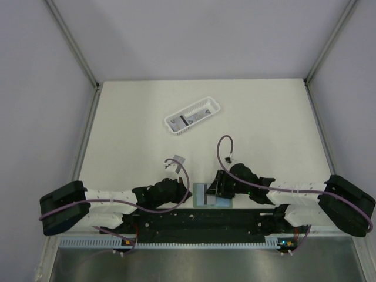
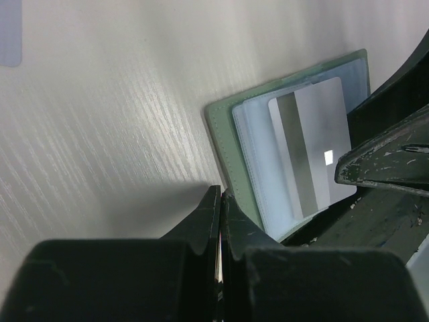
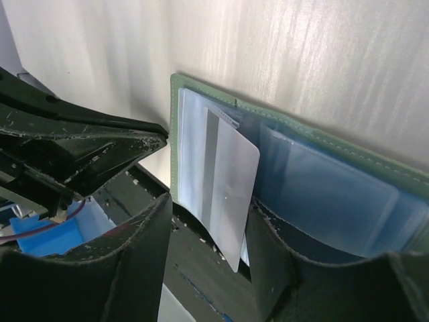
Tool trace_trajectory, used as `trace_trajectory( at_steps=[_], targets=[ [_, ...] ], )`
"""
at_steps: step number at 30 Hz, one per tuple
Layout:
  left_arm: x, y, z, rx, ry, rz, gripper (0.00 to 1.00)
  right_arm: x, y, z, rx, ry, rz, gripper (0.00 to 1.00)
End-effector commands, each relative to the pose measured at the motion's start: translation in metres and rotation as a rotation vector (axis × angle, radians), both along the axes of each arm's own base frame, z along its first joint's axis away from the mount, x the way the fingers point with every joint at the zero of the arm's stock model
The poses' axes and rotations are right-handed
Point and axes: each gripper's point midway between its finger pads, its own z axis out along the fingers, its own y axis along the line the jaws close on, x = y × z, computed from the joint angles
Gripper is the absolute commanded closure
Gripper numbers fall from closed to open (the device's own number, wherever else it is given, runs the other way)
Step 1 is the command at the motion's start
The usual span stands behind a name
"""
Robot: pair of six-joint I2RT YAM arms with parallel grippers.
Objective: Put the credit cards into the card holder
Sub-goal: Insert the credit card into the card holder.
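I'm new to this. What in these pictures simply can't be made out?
Top view: what lies in the white basket is too small to count.
Top view: the right gripper covers much of the card holder.
Left wrist view: the shut left gripper hides whether it pinches the holder's edge.
Right wrist view: the holder's sleeve hides how deep the credit card sits.

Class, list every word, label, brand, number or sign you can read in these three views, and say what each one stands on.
No text can be read in any view.
The credit card tucked in the card holder: a dark stripe and a small white square, no letters or numbers.
The cards in the white basket: dark marks only, too small to read.
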Motion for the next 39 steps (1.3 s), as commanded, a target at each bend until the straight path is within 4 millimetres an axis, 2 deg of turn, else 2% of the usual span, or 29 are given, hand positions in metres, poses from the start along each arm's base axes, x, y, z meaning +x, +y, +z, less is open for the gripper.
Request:
trace_trajectory(
  at_steps=[1,11,15,25,39],
  targets=[
    [-0.003,0.003,-0.002,0.005,0.004,-0.007,1.0,0.003,-0.007,0.006,-0.081,-0.031,0.006,0.52],
    [-0.003,-0.002,-0.001,0.002,0.003,-0.018,1.0,0.002,-0.019,0.006,-0.144,-0.036,-0.004,0.52],
    [-0.003,-0.006,0.002,-0.003,0.002,-0.03,1.0,0.003,-0.018,0.007,-0.146,-0.04,0.001,0.56],
    [-0.011,-0.021,0.001,-0.039,0.033,-0.089,1.0,0.006,0.002,0.007,-0.137,-0.034,0.014,0.55],
    [-0.011,-0.02,0.004,-0.047,0.025,-0.084,1.0,-0.001,0.03,0.014,-0.118,-0.036,0.071,0.52]
  ],
)
